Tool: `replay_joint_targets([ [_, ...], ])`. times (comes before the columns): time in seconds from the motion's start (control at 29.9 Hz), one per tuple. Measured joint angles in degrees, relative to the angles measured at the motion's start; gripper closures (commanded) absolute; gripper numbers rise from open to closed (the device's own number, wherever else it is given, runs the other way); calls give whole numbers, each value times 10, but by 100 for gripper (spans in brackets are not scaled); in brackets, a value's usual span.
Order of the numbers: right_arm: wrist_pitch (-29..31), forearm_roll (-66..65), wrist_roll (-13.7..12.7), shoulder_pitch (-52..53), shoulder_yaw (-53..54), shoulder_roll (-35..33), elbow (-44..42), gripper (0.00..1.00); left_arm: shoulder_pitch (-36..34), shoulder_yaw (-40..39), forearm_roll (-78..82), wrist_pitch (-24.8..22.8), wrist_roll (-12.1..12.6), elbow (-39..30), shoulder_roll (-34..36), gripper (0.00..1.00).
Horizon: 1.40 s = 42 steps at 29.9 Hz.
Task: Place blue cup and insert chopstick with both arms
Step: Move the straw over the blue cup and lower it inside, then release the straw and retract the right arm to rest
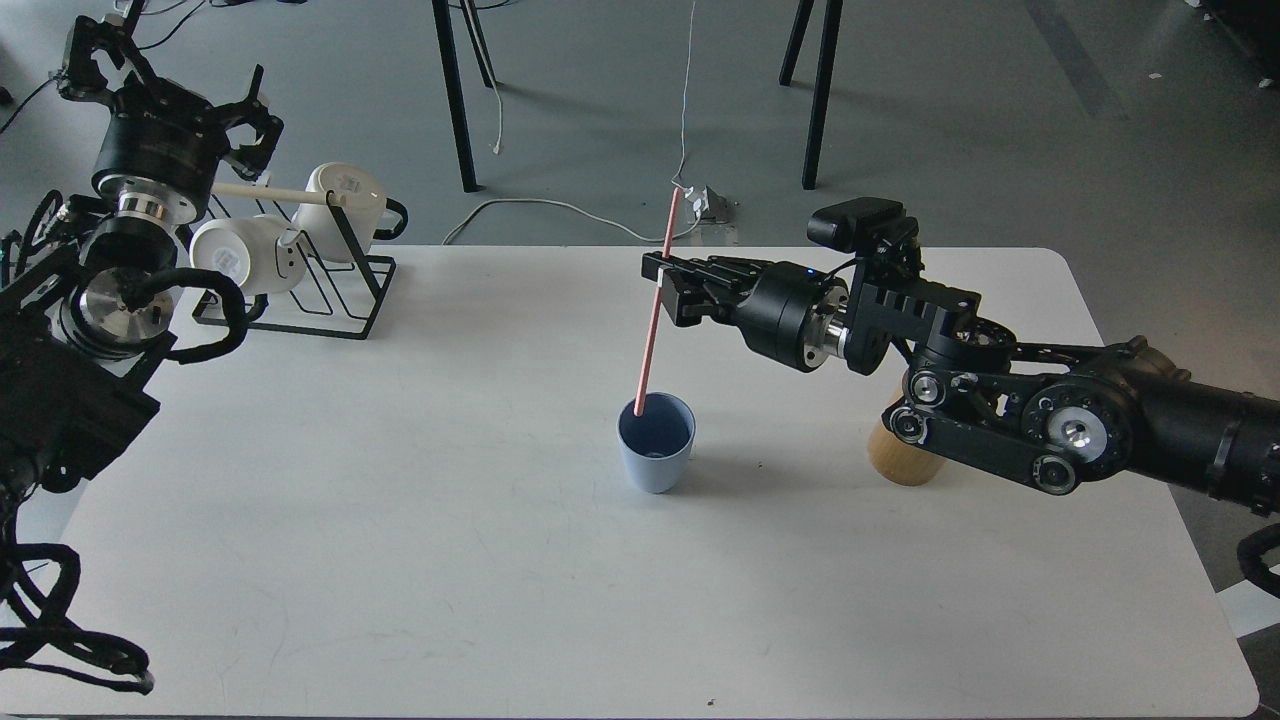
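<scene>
The blue cup (655, 441) stands upright near the middle of the white table (400, 520). My right gripper (662, 286) is shut on the pink chopstick (655, 310), holding it nearly upright above the cup. The stick's lower tip sits at the cup's far left rim, just over the opening. My left gripper (240, 125) is at the far left, raised behind the mug rack, with its fingers spread open and empty.
A black wire mug rack (300, 270) with two white mugs and a pale wooden rod stands at the back left. A tan bamboo cylinder (895, 460) stands right of the cup, mostly hidden behind my right arm. Chair legs and cables lie on the floor beyond.
</scene>
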Motion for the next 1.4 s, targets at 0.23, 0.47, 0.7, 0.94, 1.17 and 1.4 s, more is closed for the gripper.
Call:
replay_joint_targets([
  [0.23, 0, -7, 0, -24, -2, 2, -4, 98, 0, 1, 0, 0, 0, 0, 0, 0],
  [0.47, 0, -19, -1, -56, -4, 6, -12, 96, 0, 1, 1, 0, 0, 0, 0, 0],
  [0.7, 0, -22, -1, -73, -4, 7, -12, 80, 1, 1, 1, 0, -1, 0, 0, 0],
  [0.94, 0, -22, 0, -72, 0, 7, -12, 58, 1, 1, 1, 0, -1, 0, 1, 0],
  [1.17, -5, -16, 2, -69, 36, 0, -7, 4, 1, 1, 1, 0, -1, 0, 1, 0],
  [1.4, 2, 6, 9, -70, 253, -21, -8, 1, 1, 0, 1, 0, -1, 0, 3, 0],
])
